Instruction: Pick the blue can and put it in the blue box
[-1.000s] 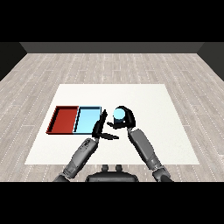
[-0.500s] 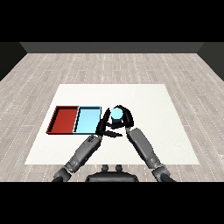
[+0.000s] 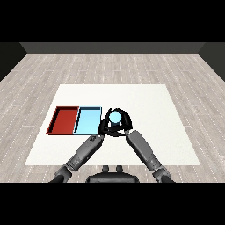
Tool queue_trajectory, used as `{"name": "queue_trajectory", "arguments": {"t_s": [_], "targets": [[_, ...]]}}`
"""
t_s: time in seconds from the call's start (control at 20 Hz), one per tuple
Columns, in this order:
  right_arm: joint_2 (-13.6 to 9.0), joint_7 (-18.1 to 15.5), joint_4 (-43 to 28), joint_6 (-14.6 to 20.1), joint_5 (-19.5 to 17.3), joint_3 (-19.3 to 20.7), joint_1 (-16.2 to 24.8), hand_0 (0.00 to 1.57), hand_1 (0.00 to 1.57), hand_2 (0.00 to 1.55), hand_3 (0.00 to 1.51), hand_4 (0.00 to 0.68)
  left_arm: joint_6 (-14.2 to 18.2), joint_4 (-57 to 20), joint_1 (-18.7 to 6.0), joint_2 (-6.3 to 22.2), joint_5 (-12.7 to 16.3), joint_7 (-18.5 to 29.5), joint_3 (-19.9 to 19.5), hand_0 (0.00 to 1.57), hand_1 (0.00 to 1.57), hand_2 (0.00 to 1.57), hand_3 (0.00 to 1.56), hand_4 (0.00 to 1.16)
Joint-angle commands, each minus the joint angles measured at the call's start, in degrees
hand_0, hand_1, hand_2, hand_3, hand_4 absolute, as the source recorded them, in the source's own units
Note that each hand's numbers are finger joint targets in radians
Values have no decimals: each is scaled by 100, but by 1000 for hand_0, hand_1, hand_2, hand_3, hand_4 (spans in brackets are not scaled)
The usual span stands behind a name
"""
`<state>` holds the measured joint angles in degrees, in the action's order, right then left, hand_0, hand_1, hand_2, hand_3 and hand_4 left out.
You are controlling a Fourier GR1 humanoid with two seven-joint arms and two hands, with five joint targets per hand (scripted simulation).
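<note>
Both robot hands meet at the desk's middle: the right robot hand curls round the blue can, carrying it just beside the blue box. Since a second ago it has drifted leftward, so placement looks near. The left robot hand, fingers relaxed, has closed in alongside.

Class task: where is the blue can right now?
In the head view the blue can sits centre, inside the curled right robot hand, just right of the blue tray.
</note>
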<state>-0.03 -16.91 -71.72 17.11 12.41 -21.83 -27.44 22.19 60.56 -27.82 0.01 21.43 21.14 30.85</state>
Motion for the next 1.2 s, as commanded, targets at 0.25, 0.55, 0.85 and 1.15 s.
{"name": "queue_trajectory", "arguments": {"t_s": [0.25, 0.55, 0.85, 1.15], "targets": [[2, 19, -112, -122, -43, 25, 35, 1421, 1421, 1457, 1370, 541, 486, 21, -176, -1, 357, -66, 402, 0, 0, 0, 0, 0], [2, 299, -210, 12, 93, -13, -193, 1465, 1465, 1466, 1372, 529, -21, -730, -617, -1, 508, 268, 60, 0, 0, 0, 0, 0], [1, 193, -28, 713, 309, -930, -310, 1438, 1438, 1447, 1350, 501, 30, -494, -664, 1, 217, 14, 190, 0, 0, 0, 0, 0], [-2, -28, -4, 249, 131, -485, -116, 1453, 1453, 1455, 1365, 498, 897, -595, -807, 6, 637, -118, 521, 0, 0, 0, 0, 605]]}}
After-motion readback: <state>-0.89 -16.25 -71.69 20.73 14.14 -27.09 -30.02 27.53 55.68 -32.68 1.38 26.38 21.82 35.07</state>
